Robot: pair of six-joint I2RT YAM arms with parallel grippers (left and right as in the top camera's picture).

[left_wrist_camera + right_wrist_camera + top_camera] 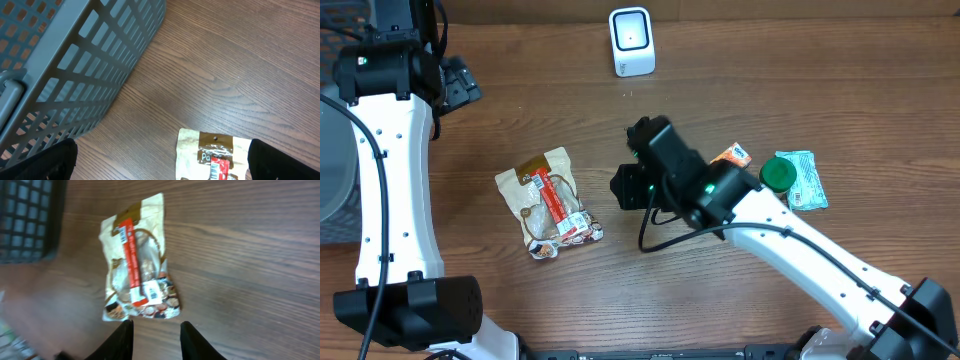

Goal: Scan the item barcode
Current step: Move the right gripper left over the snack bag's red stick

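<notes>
While the pouch lies flat, below and left of the scanner, the right gripper hangs below the scanner with its jaws narrowly apart, holding nothing. The left gripper, far left of the scanner, stands wide and empty.

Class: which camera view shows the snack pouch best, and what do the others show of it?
Right wrist: the whole snack pouch lies large and uncovered, with its white label showing. Overhead shows it whole but small. Left wrist catches only its top end, cut off at the frame's bottom edge.
</notes>
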